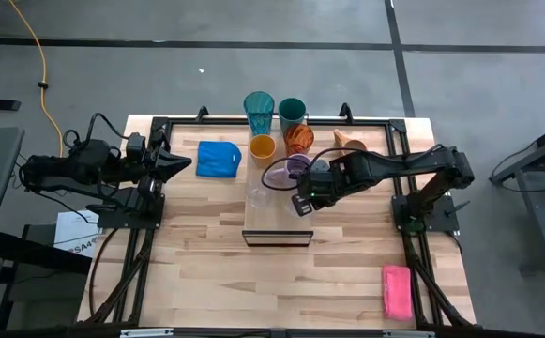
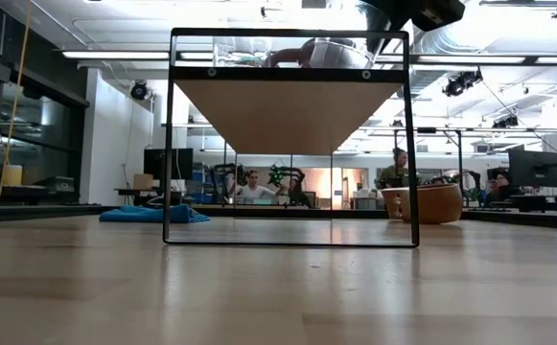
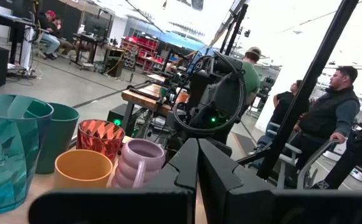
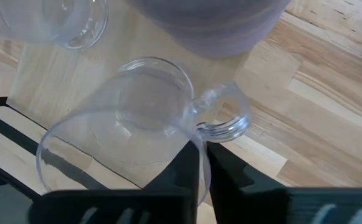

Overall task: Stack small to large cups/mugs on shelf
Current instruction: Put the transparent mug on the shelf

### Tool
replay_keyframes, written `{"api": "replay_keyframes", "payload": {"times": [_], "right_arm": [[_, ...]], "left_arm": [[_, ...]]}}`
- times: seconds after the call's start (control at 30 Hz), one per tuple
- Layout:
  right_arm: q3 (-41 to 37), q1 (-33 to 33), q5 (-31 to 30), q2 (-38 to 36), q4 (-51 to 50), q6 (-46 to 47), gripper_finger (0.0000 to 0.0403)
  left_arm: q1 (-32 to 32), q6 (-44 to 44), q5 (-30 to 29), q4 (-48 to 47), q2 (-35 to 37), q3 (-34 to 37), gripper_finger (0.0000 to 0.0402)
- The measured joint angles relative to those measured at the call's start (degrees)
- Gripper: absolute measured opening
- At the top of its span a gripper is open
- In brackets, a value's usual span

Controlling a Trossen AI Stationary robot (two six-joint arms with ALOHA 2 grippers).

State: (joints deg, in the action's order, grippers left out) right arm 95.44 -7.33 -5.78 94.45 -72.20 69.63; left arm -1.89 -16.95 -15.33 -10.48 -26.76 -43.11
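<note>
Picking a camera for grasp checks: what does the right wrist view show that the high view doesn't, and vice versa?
Right wrist only: the right pincer closed on the clear handled glass, right beside its handle.
High only: the whole layout. The left pincer is shut and waits by the blue cloth, with the teal tumbler, tan mug and pink sponge also visible.
Both: the lavender mug, the second clear glass and the shelf.

The counter (image 1: 206, 263) was pale slatted wood with a smooth matt finish. The shelf (image 2: 288, 115) was a light-wood plank in a thin matt black metal frame. The glass mug (image 4: 131, 134) was clear and glossy. The blue cloth (image 1: 218, 158) looked soft and crumpled, and the pink sponge (image 1: 396, 290) looked matt. The teal tumbler (image 3: 9, 146) was translucent and faceted.
</note>
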Motion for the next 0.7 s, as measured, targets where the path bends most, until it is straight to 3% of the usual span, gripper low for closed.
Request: {"api": "replay_keyframes", "payload": {"times": [0.37, 0.7], "right_arm": [[0.0, 0.0, -0.7, 0.0, 1.2, 0.0, 0.0102], [0.0, 0.2, -3.0, 0.0, 6.0, -0.2, 0.0115]], "left_arm": [[0.0, 0.0, 0.0, 0.0, 0.0, 0.0, 0.0], [0.0, 0.0, 0.0, 0.0, 0.0, 0.0, 0.0]]}}
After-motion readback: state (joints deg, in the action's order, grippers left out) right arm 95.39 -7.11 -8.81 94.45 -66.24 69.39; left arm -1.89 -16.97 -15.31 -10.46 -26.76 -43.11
